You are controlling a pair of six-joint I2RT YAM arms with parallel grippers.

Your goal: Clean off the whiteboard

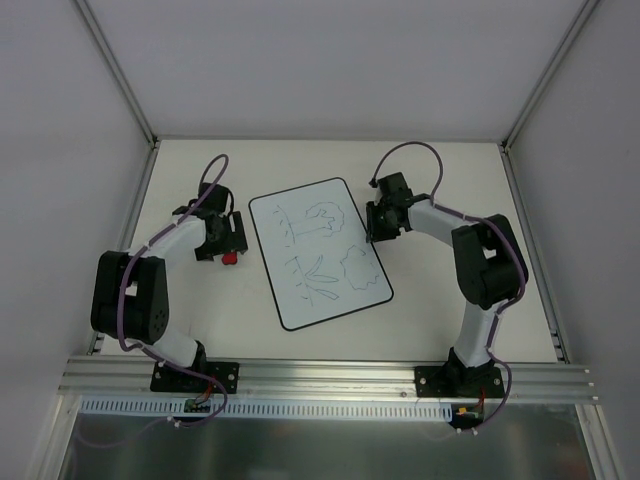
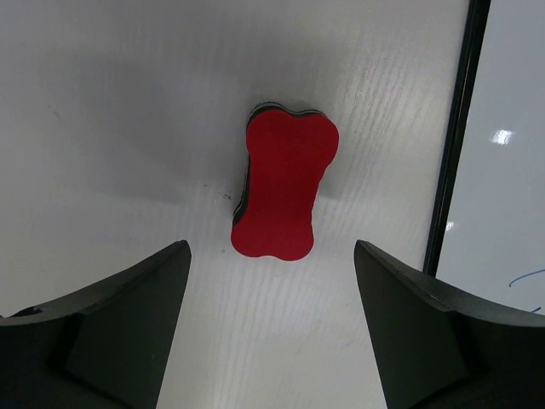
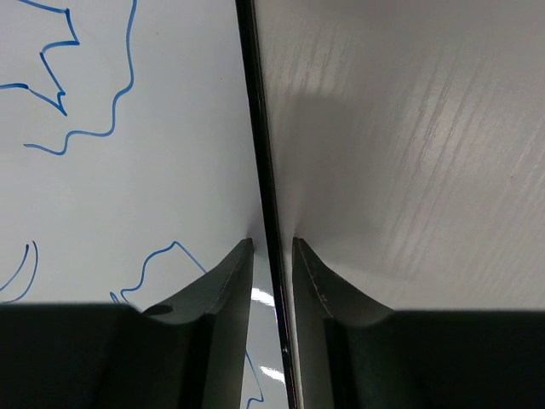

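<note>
**Whiteboard flat at mid-table, eraser loose under a wide left gripper**

Flat on the white table [image 1: 450,180], near the middle and turned a little out of square: the whiteboard [image 1: 320,250], rounded at the corners and covered with thin line doodles [image 1: 322,215]. Blue, those lines, in the right wrist view.

Just left of the board, pointed down at the tabletop: the left gripper [image 1: 228,238], close to the board's left side but apart from it. Spread wide by its own camera, both fingers clear of everything. Between and beyond them in that view, flat on the table, a red bone-shaped eraser [image 2: 285,183], with a thin dark layer showing under the red top. Not gripped, and touched by neither finger. Lined up with the gap, near end about level with the fingertips. To the eraser's right, apart from it, the board's thin black edge [image 3: 255,128] and a strip of glossy white face.

At the board's right side, on the farther half of it: the right gripper [image 1: 375,225]. Drawn narrow, only a slim slot left between the fingers. Astride the black edge, one finger over the white face, the other over bare table, the edge running straight through the slot. Tips down at or very near the surface. Impossible to tell whether pressing there, but pinching nothing.
</note>
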